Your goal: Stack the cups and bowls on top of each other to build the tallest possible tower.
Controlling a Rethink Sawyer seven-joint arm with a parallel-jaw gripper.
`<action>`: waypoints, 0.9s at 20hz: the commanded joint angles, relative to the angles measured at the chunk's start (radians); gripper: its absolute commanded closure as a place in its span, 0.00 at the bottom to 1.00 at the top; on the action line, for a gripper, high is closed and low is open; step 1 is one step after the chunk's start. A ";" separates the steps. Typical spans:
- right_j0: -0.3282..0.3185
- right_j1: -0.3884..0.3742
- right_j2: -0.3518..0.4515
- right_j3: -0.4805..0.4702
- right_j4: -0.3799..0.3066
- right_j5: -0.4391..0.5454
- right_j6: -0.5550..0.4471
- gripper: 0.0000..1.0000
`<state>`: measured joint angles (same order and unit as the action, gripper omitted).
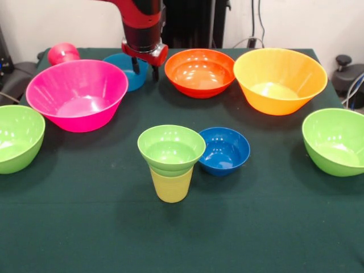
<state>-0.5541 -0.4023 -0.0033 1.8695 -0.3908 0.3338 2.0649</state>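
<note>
Front view of the table, listed near to far. Nearest the camera stands the tower: the yellow cup upright on the green cloth, with a small lime bowl nested in its mouth and widening above it. Just beside the tower, on its right in the picture and touching or nearly touching the lime rim, sits the dark blue bowl, upright. Farther out at mid-depth, a large lime bowl lies at the right edge and another lime bowl at the left edge, each well apart from the tower. Behind these, the pink bowl occupies the left, the yellow-orange bowl the right, and the orange-red bowl stands between them toward the back. At the far left corner the red cup shows behind the pink bowl's rim. The light blue bowl is partly hidden behind my arm and the pink bowl. My jaws hang at the light blue bowl's right rim, the two dark fingers spread apart and holding nothing; whether one reaches inside the bowl I cannot tell.
</note>
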 commanded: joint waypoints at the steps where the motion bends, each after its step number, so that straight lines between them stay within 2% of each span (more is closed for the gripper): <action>1: 0.003 0.031 0.043 -0.041 -0.057 -0.048 0.011 0.00; 3: 0.002 0.031 0.043 -0.043 -0.056 -0.047 0.011 0.00; 4: 0.002 0.031 0.042 -0.043 -0.057 -0.049 0.011 1.00; 11: 0.003 0.027 0.041 -0.047 -0.056 -0.047 0.012 1.00; 18: -0.003 -0.037 0.052 -0.020 -0.028 0.029 -0.005 1.00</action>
<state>-0.5545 -0.4370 -0.0196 1.8689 -0.3952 0.3340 2.0649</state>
